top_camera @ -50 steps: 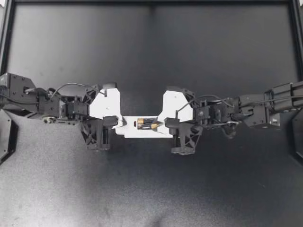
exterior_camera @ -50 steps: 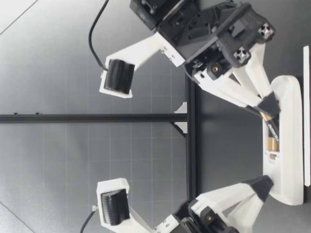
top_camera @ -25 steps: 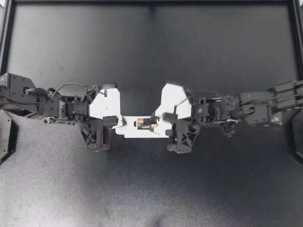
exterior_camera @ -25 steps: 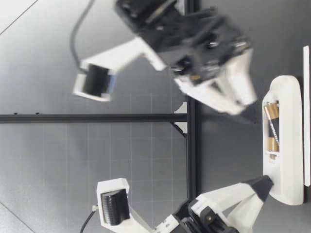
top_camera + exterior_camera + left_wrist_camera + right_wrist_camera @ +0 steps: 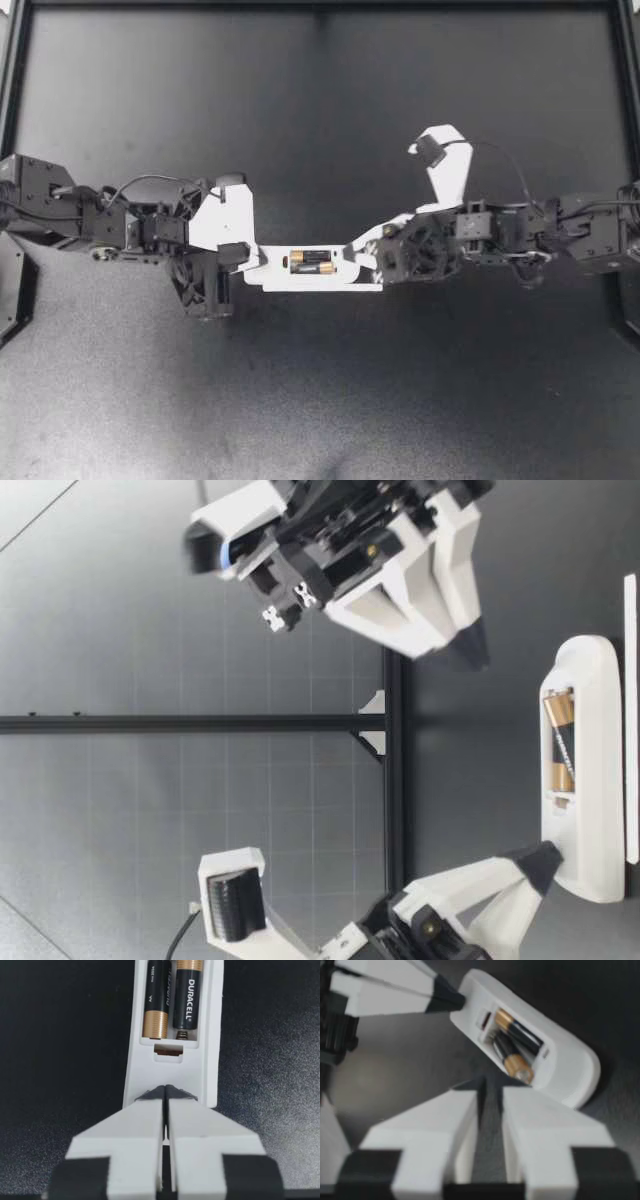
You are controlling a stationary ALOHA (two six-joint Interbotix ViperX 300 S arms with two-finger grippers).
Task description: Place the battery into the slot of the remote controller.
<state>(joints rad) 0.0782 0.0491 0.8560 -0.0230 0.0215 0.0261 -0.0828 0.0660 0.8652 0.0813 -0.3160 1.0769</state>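
Observation:
The white remote (image 5: 275, 271) lies face down mid-table with its slot uncovered. Two black-and-copper batteries (image 5: 312, 262) lie side by side in the slot (image 5: 170, 997). My left gripper (image 5: 243, 257) is shut, its dark tips (image 5: 166, 1091) pressing on the remote's near end. My right gripper (image 5: 362, 251) hangs above the remote's other end, turned on its side, its fingers a narrow gap apart with nothing between them (image 5: 490, 1087). At table height it (image 5: 468, 652) stands clear above the remote (image 5: 590, 780), while my left gripper (image 5: 543, 863) touches the remote.
The table is a black mat inside a black frame (image 5: 320, 5). Bare mat lies on the far and near sides of the arms. A black frame rail (image 5: 395, 780) stands behind the remote.
My right gripper lifted off the battery, rolled its wrist and drew back to the right. The battery stays in the slot. My left gripper and the remote have not moved.

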